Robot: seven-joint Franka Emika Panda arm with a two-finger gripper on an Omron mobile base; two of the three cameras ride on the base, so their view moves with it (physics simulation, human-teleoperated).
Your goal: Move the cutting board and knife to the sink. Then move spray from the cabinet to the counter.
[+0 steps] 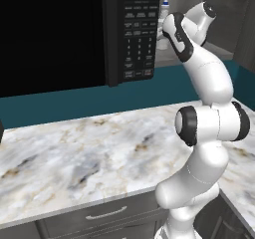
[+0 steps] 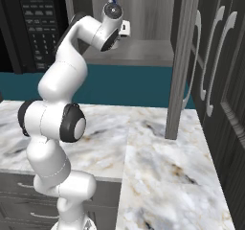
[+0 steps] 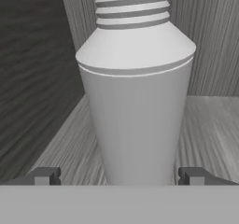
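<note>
- Far left in the left base view, the black microwave (image 1: 74, 31) looms over the teal wall, its keypad panel just beside the open cabinet (image 1: 172, 54).
- Below it the marble bench (image 1: 89, 158) runs wide and bare, with a grey drawer (image 1: 107, 214) and its metal handle underneath.
- Moving right, the white arm (image 1: 204, 128) climbs from the lower corner and bends up into the cabinet niche.
- Peeking past the arm's upper link, the spray (image 1: 165, 6) stands upright on the cabinet shelf, white head and a touch of blue showing.
- Over to the right base view: the arm reaches up from the left, and the hand (image 2: 125, 28) is inside the niche at shelf height, with the spray's top just visible above the wrist.
- Right of that, a grey wood-grain post (image 2: 181, 61) divides the niche from tall dark cupboard doors (image 2: 220, 66).
- Hand view now: the spray's pale body sits dead centre, threaded neck at the top, standing on the wood-grain shelf (image 3: 210, 129).
- One dark fingertip (image 3: 45, 175) stands to its left, the other to its right, each with a clear gap to the bottle: the hand is spread wide, straddling the spray and gripping nothing.
</note>
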